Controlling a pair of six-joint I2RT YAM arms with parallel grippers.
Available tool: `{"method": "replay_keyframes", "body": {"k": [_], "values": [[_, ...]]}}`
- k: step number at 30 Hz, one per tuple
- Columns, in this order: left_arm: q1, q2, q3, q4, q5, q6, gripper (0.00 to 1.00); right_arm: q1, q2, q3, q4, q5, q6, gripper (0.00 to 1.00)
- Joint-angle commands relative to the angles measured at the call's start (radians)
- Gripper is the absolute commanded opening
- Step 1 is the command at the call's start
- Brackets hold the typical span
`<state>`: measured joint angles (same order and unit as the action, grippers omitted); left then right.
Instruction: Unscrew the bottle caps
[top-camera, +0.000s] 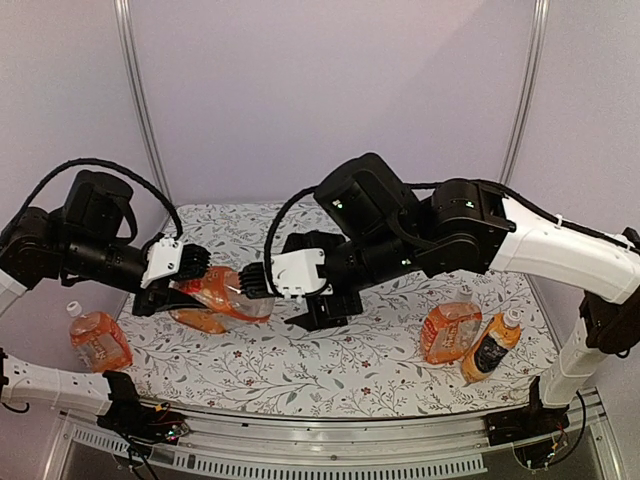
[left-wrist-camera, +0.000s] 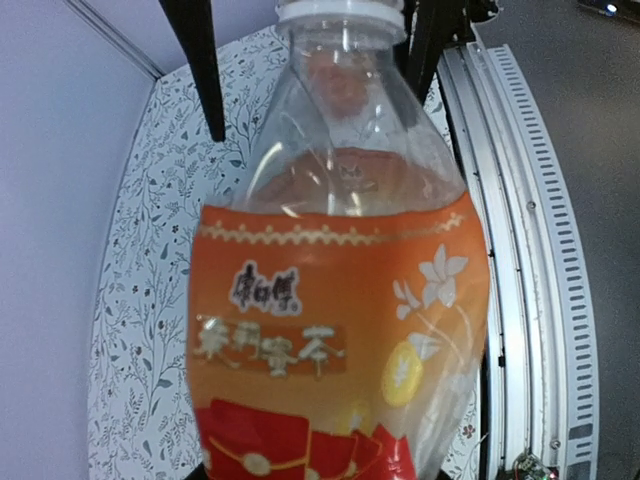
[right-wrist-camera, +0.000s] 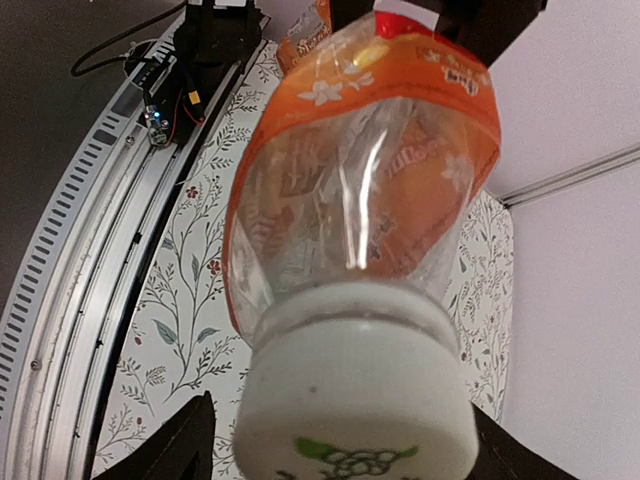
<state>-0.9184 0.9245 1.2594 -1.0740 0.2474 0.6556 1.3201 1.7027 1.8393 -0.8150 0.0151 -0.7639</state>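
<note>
Left gripper (top-camera: 198, 274) holds seemingly empty orange-labelled bottle (top-camera: 222, 300); right gripper (top-camera: 247, 282) straddles its cap (right-wrist-camera: 355, 400).

Held bottle (left-wrist-camera: 340, 250): clear plastic, glossy, dented, streaked with highlights | its label (left-wrist-camera: 330, 330): shiny orange printed film | its cap (right-wrist-camera: 355, 410): white plastic, smooth, matt | table cover (top-camera: 300, 370) under the bottle: matt, floral print, looks like cloth | rail (left-wrist-camera: 540, 250) beside the bottle: pale ribbed metal, dull sheen

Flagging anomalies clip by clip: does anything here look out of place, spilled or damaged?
A lone bottle stands at the floral mat's left edge, possibly off it, apart from the others. No spill shows. The held bottle lies sideways in the left fingers, which suits uncapping.
</note>
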Motion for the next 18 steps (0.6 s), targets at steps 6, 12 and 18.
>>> {"method": "replay_keyframes", "body": {"k": [6,12,18], "values": [[-0.011,-0.064,-0.143,0.335,-0.455,0.165,0.07,-0.075,-0.162,-0.138,0.278,-0.117,0.616,0.99],[-0.013,-0.081,-0.219,0.538,-0.606,0.307,0.07,-0.133,-0.108,-0.09,0.269,0.157,1.213,0.86],[-0.014,-0.09,-0.244,0.565,-0.616,0.379,0.07,-0.17,-0.043,-0.048,0.341,0.006,1.445,0.79]]}}
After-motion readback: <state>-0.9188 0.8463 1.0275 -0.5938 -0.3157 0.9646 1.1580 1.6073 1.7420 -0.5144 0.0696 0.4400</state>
